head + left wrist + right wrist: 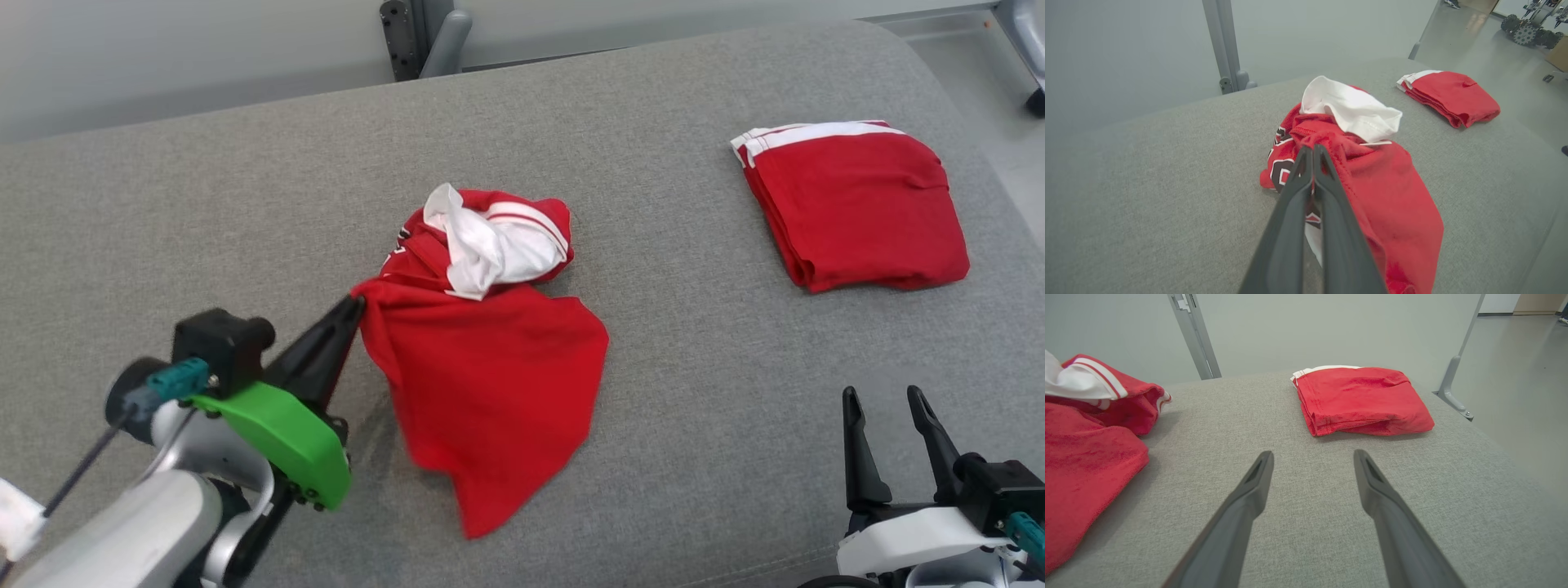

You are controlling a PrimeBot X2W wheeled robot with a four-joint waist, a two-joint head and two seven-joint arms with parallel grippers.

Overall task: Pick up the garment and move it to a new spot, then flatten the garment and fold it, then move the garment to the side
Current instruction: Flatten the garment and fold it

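Note:
A crumpled red garment (490, 359) with white trim and dark lettering lies bunched in the middle of the grey padded surface. My left gripper (356, 304) is shut on its left edge, and the red cloth hangs from the fingertips. Seen from the left wrist, the garment (1392, 196) is pinched between the closed left gripper (1313, 148), with white fabric heaped behind. My right gripper (883, 396) stands open at the lower right, apart from the cloth. From the right wrist, the right gripper (1312, 455) spans bare surface, with the garment (1086, 457) off to the left.
A second red garment (857, 204), folded with a white band, lies at the far right of the grey surface (204, 212); the folded garment (1363, 400) sits ahead of my right fingers. Metal posts (1224, 45) stand behind the surface. Floor lies beyond the right edge.

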